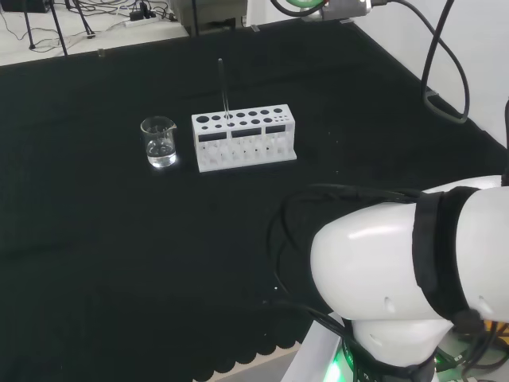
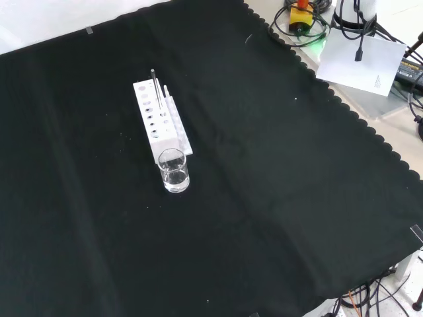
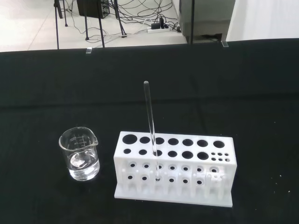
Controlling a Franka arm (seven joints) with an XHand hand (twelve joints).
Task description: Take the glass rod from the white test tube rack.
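Observation:
A white test tube rack [image 1: 243,138] [image 2: 160,119] [image 3: 175,168] with two rows of round holes stands on the black cloth. A thin clear glass rod [image 1: 224,92] [image 2: 156,88] [image 3: 150,126] stands upright in one of its holes, near the end closest to the beaker, and rises well above the rack. The wrist view looks at the rack and rod from some way off.
A small clear glass beaker [image 1: 159,142] [image 2: 174,170] [image 3: 80,154] stands close beside one end of the rack. The arm's white links [image 1: 413,278] are at the lower right of the head view. Black cloth [image 2: 277,165] stretches wide around the rack.

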